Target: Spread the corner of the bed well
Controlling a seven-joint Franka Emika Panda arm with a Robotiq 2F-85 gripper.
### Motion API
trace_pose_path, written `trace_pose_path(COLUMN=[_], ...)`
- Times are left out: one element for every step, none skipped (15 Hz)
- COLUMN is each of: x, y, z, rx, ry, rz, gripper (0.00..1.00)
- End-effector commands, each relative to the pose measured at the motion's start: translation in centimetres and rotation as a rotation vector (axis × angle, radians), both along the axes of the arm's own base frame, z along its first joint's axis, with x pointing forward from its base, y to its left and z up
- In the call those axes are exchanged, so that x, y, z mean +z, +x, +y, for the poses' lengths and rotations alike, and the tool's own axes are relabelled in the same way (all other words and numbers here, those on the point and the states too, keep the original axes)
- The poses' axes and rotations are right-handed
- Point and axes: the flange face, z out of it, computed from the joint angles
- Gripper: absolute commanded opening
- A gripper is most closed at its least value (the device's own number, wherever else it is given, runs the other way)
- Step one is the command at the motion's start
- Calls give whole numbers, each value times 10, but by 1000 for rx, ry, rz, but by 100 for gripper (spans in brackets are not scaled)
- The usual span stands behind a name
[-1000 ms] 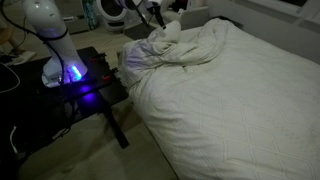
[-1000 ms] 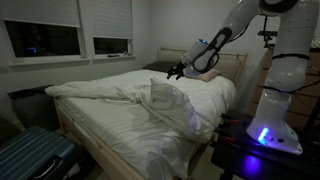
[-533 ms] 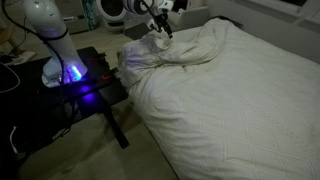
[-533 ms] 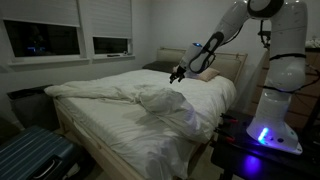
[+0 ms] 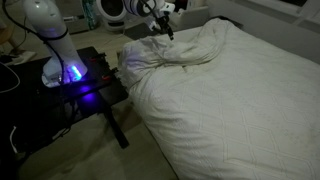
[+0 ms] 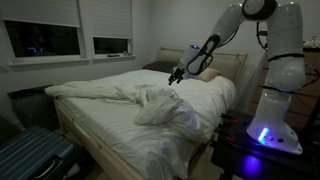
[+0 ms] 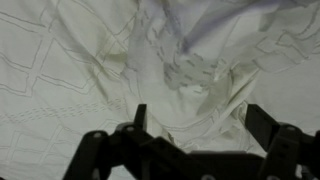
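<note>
The corner (image 5: 160, 55) lies bunched on the bed (image 5: 240, 110), at the edge nearest the table (image 5: 100, 92). The gripper (image 5: 166, 30) hangs above the corner. The arm's base (image 5: 62, 62) stands on the table, beside the bed.

White bed (image 5: 240, 105) (diamond-quilted cover (image 7: 45, 60)), black table (image 5: 45, 112).

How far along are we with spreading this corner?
Done: little that shows; the corner lies bunched and folded back on the bed. In hand: the gripper hangs open above the heap, holding nothing. Left: grasp the flap, pull it out toward the bed's edge and flatten it.
</note>
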Motion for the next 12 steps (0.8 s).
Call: trace_pose_path(x=[0, 0, -5, -7, -9, -12, -16, -19, -23, -28, -35, -42], y=[0, 0, 3, 5, 8, 10, 13, 15, 18, 21, 25, 30], z=[0, 0, -1, -4, -4, -5, -5, -8, -10, -11, -10, -10], rx=[0, 0, 2, -5, -8, -11, -17, -24, -29, -26, -15, -13], ry=[0, 0, -1, -6, -5, -3, -4, -9, -11, -10, -10, -9], rz=[0, 0, 9, 10, 12, 10, 13, 17, 16, 12, 12, 17], gripper=[100, 100, 100, 100, 100, 100, 100, 100, 100, 100, 100, 100])
